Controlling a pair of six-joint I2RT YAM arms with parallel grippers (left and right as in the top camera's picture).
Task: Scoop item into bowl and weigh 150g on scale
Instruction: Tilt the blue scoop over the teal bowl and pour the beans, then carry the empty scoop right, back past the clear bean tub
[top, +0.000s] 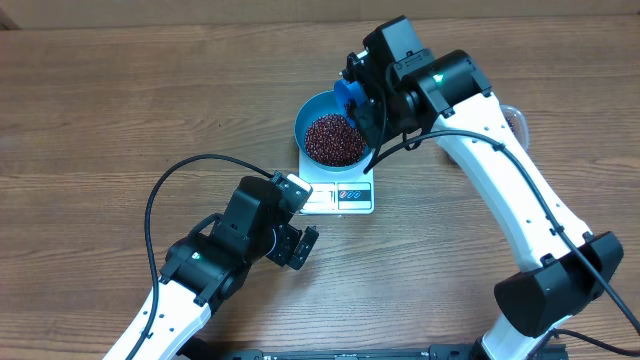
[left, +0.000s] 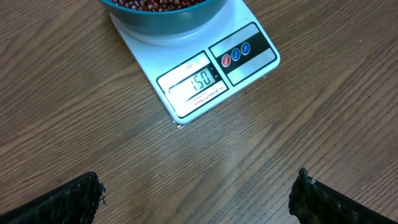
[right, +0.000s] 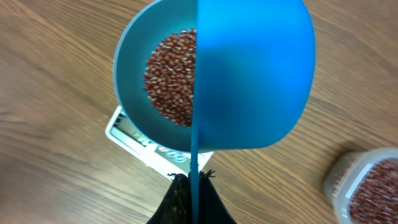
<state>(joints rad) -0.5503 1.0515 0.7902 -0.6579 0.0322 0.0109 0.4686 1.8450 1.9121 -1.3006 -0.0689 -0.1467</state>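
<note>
While atop one scale (top: 340, 198), one bowl (top: 308, 116).

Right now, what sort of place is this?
Probably a robot test bench, not a kitchen: wood-grain table, a white scale carrying the blue bowl of beans, a left arm and a right arm holding a scoop.

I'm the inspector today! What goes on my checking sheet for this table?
Surface: wooden table, brown grain.
Job's things: beans in blue bowl on white scale; display shows 150.
Clutter: clear tub of beans, robot's right side.
Tools: left tool open, empty, facing the scale; right tool shut on blue scoop above bowl.
Cables: black cable along each arm.
Surroundings: nothing seen.
</note>
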